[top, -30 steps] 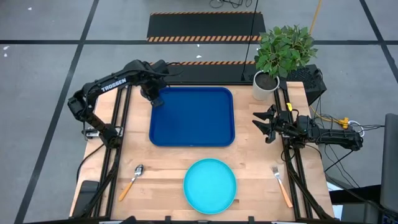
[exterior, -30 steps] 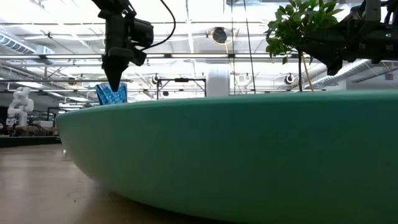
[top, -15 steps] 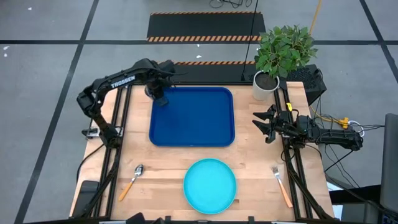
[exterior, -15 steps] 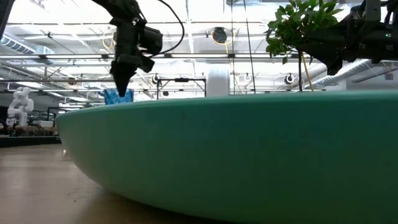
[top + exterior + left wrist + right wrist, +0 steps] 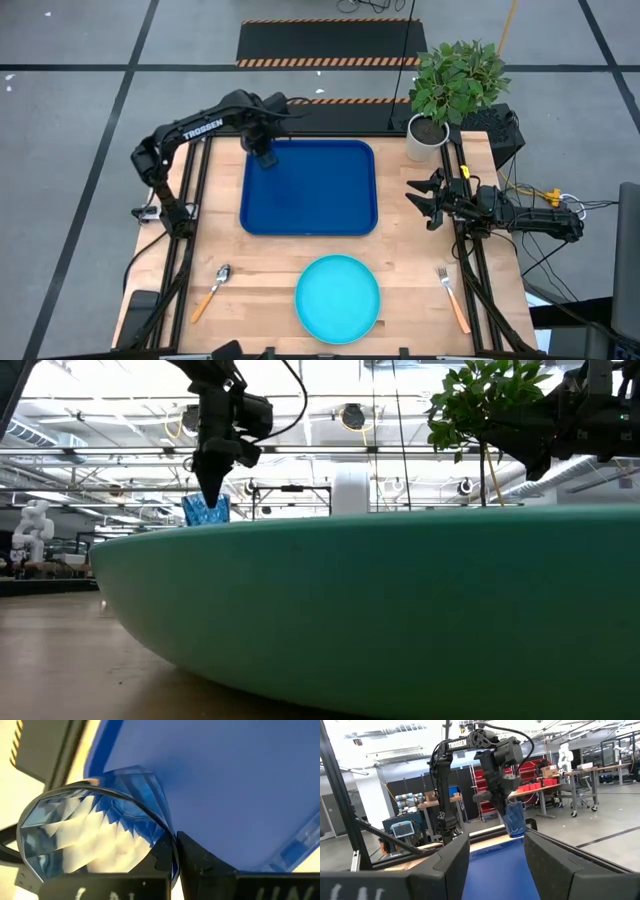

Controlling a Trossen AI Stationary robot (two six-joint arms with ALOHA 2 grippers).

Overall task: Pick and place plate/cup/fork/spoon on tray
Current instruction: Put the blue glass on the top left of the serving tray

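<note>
The dark blue translucent cup (image 5: 95, 832) is in my left gripper (image 5: 263, 156), over the far left corner of the dark blue tray (image 5: 310, 195). The cup also shows in the low view (image 5: 207, 510) and in the right wrist view (image 5: 515, 820). My right gripper (image 5: 425, 200) is open and empty, above the table to the right of the tray. The light cyan plate (image 5: 338, 297) lies flat on the table near its front edge. The spoon (image 5: 211, 290) lies to the plate's left and the fork (image 5: 453, 298) to its right. My left gripper has the cup by its rim (image 5: 169, 837), on one side of the mouth. The wall is pinched with one finger inside the cup and one finger (image 5: 200, 857) outside. The fingers come from above, pointing down. The cup hangs below them, slightly tilted; whether its base touches the tray I cannot tell.
A potted plant (image 5: 455, 90) in a white pot stands at the table's far right corner. The plate (image 5: 400, 610) fills most of the low view and hides the table behind it. The tray holds nothing but blue floor beyond the cup's corner.
My left gripper has carried the cup a short way toward the table's right edge, from the tray's far left rim to a place over the tray's far left corner. It stays shut on the cup. My right gripper has kept still.
</note>
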